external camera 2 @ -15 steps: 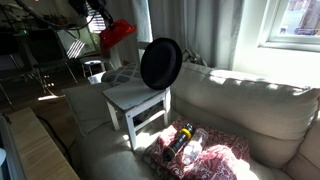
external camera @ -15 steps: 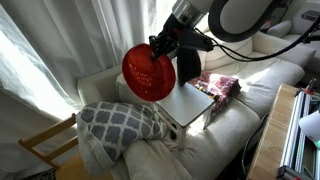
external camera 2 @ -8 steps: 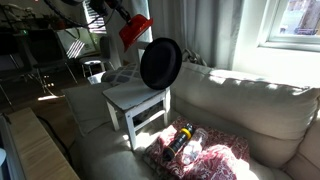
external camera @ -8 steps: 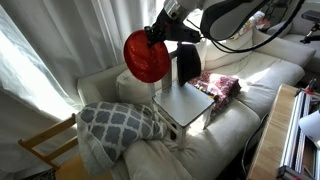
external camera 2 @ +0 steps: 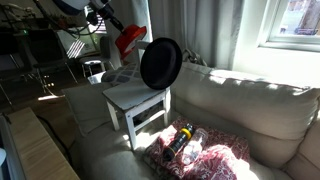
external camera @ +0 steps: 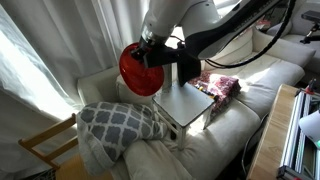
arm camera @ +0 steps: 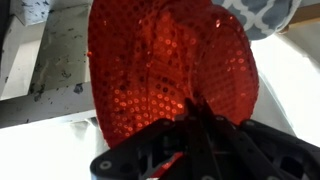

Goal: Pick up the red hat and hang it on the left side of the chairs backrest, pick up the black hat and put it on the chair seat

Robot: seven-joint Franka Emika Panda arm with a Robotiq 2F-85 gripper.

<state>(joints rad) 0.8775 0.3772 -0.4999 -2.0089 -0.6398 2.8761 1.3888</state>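
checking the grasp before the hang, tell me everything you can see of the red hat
The red hat is round and bright red, with a domed crown. In the wrist view its surface is covered in small shiny sequin-like dots, and it looks soft. The gripper pinches its crown with the jaws closed on it. The hat hangs in the air, tipped on edge, beside the upper part of the chair. Whether it touches the chair cannot be told.
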